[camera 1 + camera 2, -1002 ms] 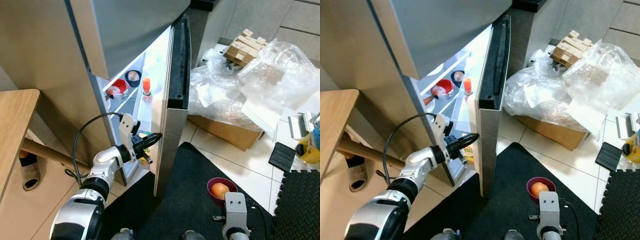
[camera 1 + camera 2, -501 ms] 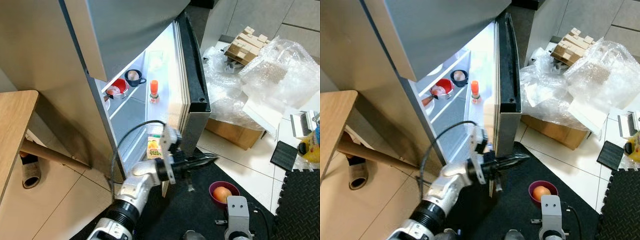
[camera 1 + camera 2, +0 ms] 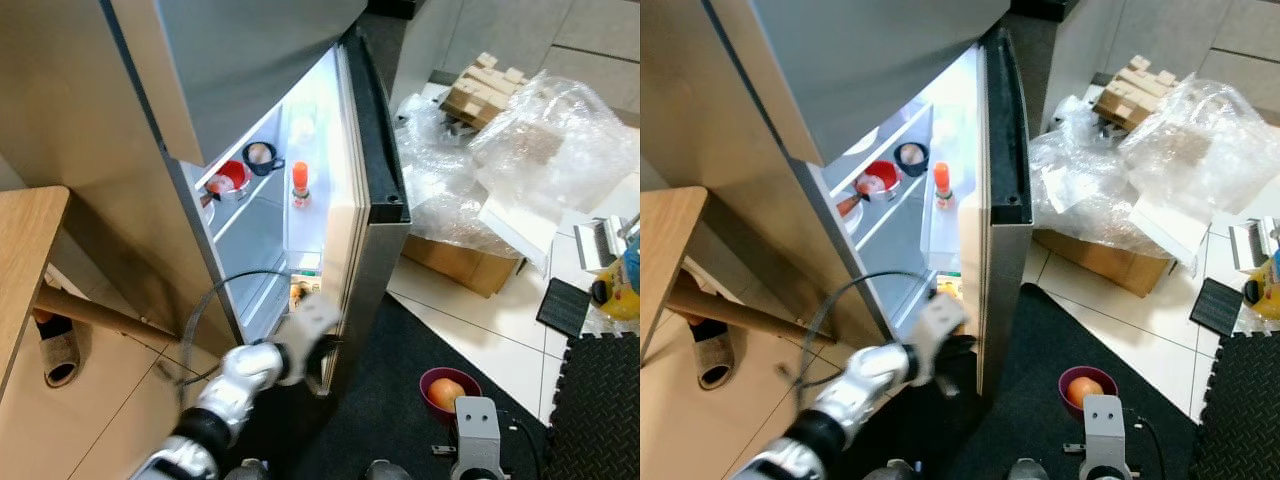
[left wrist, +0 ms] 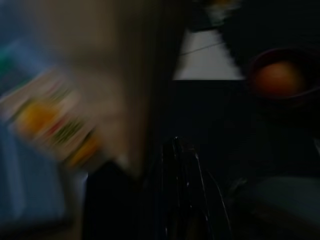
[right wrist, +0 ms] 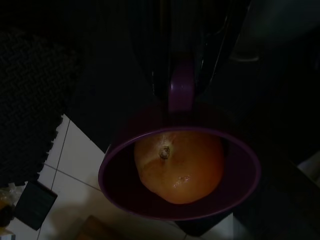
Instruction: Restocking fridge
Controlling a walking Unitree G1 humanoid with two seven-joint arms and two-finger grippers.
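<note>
**Fridge shelves and the floor, what's sitting where**

The fridge [image 3: 250, 60] door [image 3: 365, 200] is open. On the lit glass shelf [image 3: 245, 190] there's a red bowl [image 3: 230, 177] with a dark cup [image 3: 262, 156] right beside it, something pale in each. An orange-capped bottle [image 3: 299, 185] stands upright near the door side. Lower down a juice carton [image 3: 948, 288] peeks out, mostly hidden.

The floor is pale tile [image 3: 470, 320] with a black mat [image 3: 385, 360] in front of the fridge. A cardboard box [image 3: 455, 262] sits on the tile under a heap of clear plastic wrap [image 3: 520, 160]. A wooden table [image 3: 25, 260] stands left, a slipper [image 3: 55, 350] on the floor beneath.
</note>
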